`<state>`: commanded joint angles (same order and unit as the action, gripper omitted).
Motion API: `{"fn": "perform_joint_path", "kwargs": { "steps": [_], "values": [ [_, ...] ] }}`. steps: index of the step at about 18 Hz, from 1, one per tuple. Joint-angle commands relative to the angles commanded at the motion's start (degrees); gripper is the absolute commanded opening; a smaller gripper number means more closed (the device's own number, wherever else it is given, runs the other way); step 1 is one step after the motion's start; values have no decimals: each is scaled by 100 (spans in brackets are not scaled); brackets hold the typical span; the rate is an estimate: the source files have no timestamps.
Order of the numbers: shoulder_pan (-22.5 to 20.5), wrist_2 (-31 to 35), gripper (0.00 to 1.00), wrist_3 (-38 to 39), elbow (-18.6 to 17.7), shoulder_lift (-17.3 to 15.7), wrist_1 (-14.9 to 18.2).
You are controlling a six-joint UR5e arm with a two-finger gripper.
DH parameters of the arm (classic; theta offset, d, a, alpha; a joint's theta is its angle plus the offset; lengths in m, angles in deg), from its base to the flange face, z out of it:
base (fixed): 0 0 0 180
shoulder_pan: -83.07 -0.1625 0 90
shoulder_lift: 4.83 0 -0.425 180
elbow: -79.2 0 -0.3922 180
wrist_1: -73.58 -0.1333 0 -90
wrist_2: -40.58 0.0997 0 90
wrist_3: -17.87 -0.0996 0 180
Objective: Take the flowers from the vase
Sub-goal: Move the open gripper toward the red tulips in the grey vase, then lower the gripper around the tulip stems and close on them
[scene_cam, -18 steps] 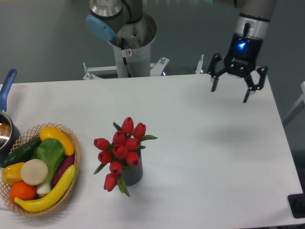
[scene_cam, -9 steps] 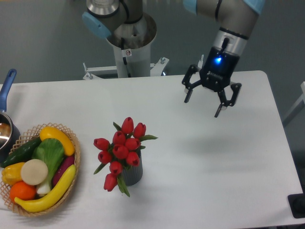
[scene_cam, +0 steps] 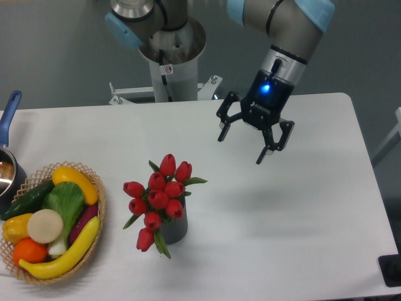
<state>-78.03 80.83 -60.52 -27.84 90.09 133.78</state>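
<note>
A bunch of red tulip flowers [scene_cam: 158,195] with green leaves stands in a small dark grey ribbed vase [scene_cam: 175,231] near the middle-left of the white table. My gripper [scene_cam: 240,149] hangs above the table up and to the right of the flowers, well apart from them. Its fingers are spread open and hold nothing.
A wicker basket [scene_cam: 95,229] of colourful toy vegetables sits at the left front of the table. A metal pot with a blue handle [scene_cam: 9,111] is at the left edge. The arm's base column [scene_cam: 170,70] stands behind the table's far edge.
The gripper has travelled left and down from the table's far right corner toward the flowers, staying open. The flowers, vase and basket have not moved.
</note>
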Motion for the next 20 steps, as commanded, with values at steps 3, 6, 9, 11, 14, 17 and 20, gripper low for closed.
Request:
{"fn": "perform_joint_path", "kwargs": {
  "steps": [3, 6, 9, 11, 14, 17, 20],
  "values": [
    [9, -26, 100, 0, -106, -18, 9],
    [131, -281, 100, 52, -115, 105, 0],
    [281, -325, 100, 53, -89, 272, -44],
    [404, -334, 100, 61, -71, 360, -140],
    [501, -352, 100, 79, -62, 492, -351],
    [781, -396, 100, 376, 244, 798, -404],
    [975, -396, 100, 624, 368, 984, -727]
  ]
}}
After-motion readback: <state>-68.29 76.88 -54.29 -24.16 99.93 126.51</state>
